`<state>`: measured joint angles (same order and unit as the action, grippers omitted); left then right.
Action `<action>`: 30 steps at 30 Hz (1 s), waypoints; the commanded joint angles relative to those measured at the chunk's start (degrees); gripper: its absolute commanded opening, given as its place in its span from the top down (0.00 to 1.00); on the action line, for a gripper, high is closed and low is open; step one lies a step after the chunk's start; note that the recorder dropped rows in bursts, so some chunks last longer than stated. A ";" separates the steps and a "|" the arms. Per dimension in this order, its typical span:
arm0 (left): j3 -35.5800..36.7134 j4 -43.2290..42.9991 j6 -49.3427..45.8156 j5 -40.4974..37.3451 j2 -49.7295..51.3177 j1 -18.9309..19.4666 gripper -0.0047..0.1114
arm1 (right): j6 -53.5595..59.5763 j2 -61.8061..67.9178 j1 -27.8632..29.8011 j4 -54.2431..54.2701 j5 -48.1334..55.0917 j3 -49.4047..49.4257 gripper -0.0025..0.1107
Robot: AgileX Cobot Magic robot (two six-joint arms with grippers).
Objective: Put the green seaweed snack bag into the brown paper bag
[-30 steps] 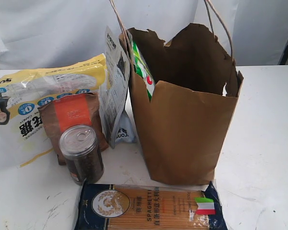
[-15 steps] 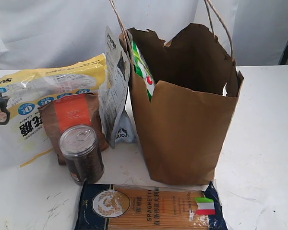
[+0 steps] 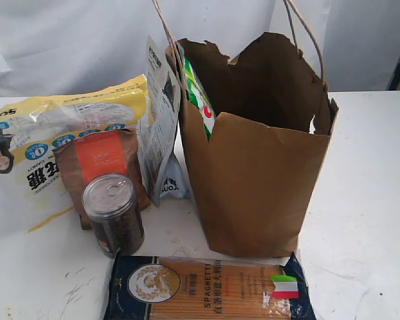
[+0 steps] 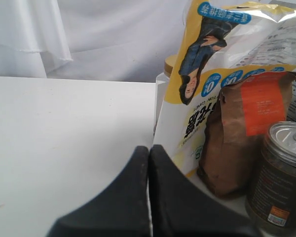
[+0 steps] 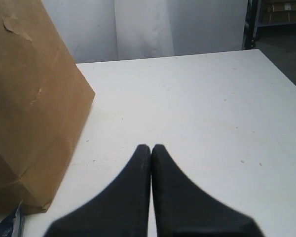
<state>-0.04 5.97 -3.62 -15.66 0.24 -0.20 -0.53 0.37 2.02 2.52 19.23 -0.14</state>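
Left gripper (image 4: pixel 149 154): black fingers pressed together with nothing between them, low over the bare white table (image 3: pixel 367 200), just beside the candy bag.
Candy bag (image 3: pixel 50 137): yellow-and-white, large, lay furthest left, tilted up behind the smaller goods.
Brown pouch (image 3: pixel 99 167): small, with an orange label, stood upright in front of the candy bag and touching it.
Can (image 3: pixel 113 215): dark, with a silver pull-tab lid, stood upright just in front of the pouch.
Grey-and-white packet (image 3: pixel 159 127): covered in small print, stood on end between the pouch and the paper bag, leaning on the bag's left wall.
Green seaweed snack bag (image 3: pixel 195 93): inside the brown paper bag, on edge against its left wall; only a bright-green strip with a red mark showed above the torn rim.
Brown paper bag (image 3: pixel 260 180): upright in the middle of the table, mouth open, rim jagged, thin cord handles rising out of view.
Spaghetti packet (image 3: pixel 207 290): dark blue with an Italian flag, lay flat at the foot of the paper bag, nearest the camera.
Right gripper (image 5: pixel 151 150): fingers shut tight on nothing, over bare tabletop beside the paper bag's right wall, apart from it.
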 commanded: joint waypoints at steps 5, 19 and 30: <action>0.04 0.66 0.09 0.47 -0.24 -0.09 0.96 | 0.53 -0.37 0.32 0.35 0.11 0.14 0.98; 0.04 0.66 0.09 0.47 -0.24 -0.09 0.96 | -0.23 -0.37 0.32 0.34 0.11 0.14 0.98; 0.04 0.66 0.09 0.47 -0.24 -0.09 0.96 | -0.32 -0.37 0.32 0.34 0.11 0.14 0.98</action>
<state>-0.04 5.97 -3.62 -15.66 0.24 -0.20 -0.78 0.37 2.02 2.73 19.23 -0.14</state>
